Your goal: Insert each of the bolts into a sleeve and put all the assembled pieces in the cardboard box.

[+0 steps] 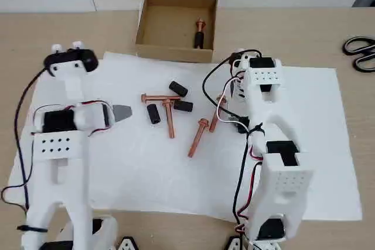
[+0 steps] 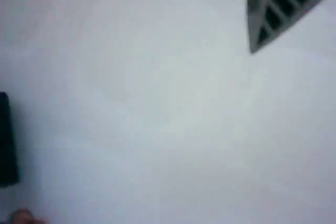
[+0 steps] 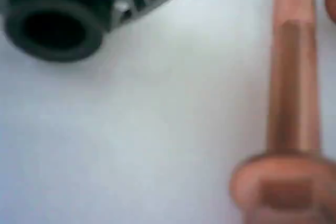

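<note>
The right gripper (image 3: pixel 79 3) is closed on a black sleeve (image 3: pixel 52 27), which it holds off the paper with its open end turned up toward the wrist camera. Just beside it a copper bolt (image 3: pixel 291 77) lies flat with its head toward the far edge. In the high view this gripper is tucked under its own arm, right of the middle of the paper sheet (image 1: pixel 146 174). The left gripper (image 1: pixel 120 111) hangs over the left part of the sheet, pointing right. I cannot tell whether it is open or closed, and nothing shows in its hold. Between the two arms the loose parts are scattered. Three spare sleeves lie there: a far sleeve (image 1: pixel 178 89), a middle sleeve (image 1: pixel 183 106) and a left sleeve (image 1: pixel 153 113). A level bolt (image 1: pixel 159 98) lies crosswise, and an upright-lying bolt (image 1: pixel 170 120) runs from it toward the near side, with their ends touching or nearly so. A slanted bolt (image 1: pixel 197 137) lies near the bolt by the right gripper. The cardboard box (image 1: pixel 174 52) stands at the far edge of the sheet, holding one assembled piece (image 1: pixel 199 33) near its right wall. Scissors (image 1: pixel 360 52) lie on the bare table (image 1: pixel 58 33) at the far right.
</note>
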Motion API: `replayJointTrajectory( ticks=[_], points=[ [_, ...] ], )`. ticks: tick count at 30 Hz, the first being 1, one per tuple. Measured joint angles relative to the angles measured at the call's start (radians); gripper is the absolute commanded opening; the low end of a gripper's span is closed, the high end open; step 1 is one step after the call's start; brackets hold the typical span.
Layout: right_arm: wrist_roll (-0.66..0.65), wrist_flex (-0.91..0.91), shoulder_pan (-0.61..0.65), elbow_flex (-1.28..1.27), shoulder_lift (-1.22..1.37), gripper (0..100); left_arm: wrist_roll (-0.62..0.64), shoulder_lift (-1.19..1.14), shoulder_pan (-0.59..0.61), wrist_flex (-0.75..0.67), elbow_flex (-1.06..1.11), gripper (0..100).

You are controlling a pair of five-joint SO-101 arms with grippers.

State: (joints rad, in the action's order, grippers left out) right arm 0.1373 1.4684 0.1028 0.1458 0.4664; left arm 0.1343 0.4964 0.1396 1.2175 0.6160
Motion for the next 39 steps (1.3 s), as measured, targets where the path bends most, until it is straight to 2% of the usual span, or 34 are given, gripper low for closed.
replayJointTrajectory(
  ticks=[9,12,18,28,32,39],
  points=[
    [-0.035,0.043,-0.018,-0.002,-0.227,0.4,-0.129,0.0,-0.331,0.055,-0.051,33],
    [-0.035,0.063,-0.034,-0.002,-0.235,0.4,-0.133,-0.028,-0.405,0.049,-0.055,33],
    [-0.037,0.083,-0.077,-0.003,-0.235,0.4,-0.109,-0.295,-0.431,0.021,-0.166,33],
    [-0.037,0.083,-0.1,-0.003,-0.235,0.4,-0.066,-0.738,-0.52,0.183,-0.654,33],
    [-0.037,0.083,-0.1,-0.003,-0.235,0.4,-0.015,-0.845,-0.565,0.236,-0.77,33],
    [-0.037,0.081,-0.1,-0.003,-0.235,0.4,0.041,-0.899,-0.566,0.319,-0.853,33]
  ],
)
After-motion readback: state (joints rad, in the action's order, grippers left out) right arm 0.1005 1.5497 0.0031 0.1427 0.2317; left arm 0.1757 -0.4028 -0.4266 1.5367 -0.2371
